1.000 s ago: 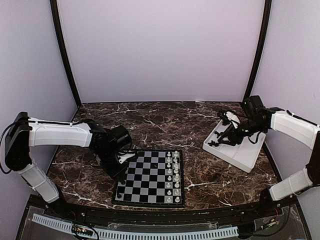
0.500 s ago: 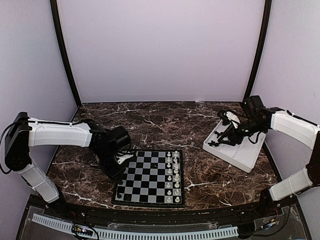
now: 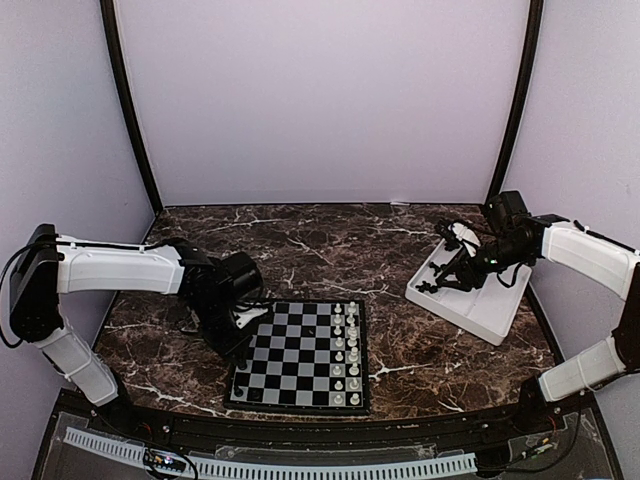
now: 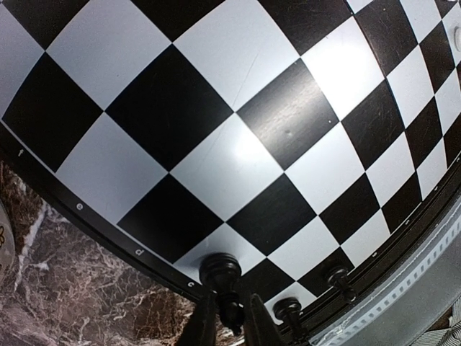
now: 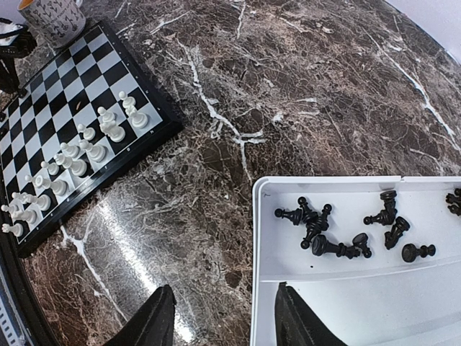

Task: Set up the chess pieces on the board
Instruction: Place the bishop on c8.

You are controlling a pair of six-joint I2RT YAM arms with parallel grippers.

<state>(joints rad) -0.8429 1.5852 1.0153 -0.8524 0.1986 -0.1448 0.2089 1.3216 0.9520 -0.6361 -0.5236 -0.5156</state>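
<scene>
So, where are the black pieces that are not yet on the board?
In the top view, the black pieces lie in the white tray on the table's right side, right of the board, by the right gripper.

This is a robotics lab booth. Plain lilac wall panels (image 3: 320,100) rise behind the left claw (image 3: 243,340) and right claw (image 3: 452,280). Black corner posts (image 3: 128,110) flank them, a faux-marble tabletop (image 3: 330,250) lies beneath, and a ribbed cable strip (image 3: 270,466) runs nearer.

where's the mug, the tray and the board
mug (image 5: 56,20), right wrist view, its patterned side
tray (image 5: 374,303), right wrist view, bare white part
board (image 3: 290,365), top view, a bare square
</scene>
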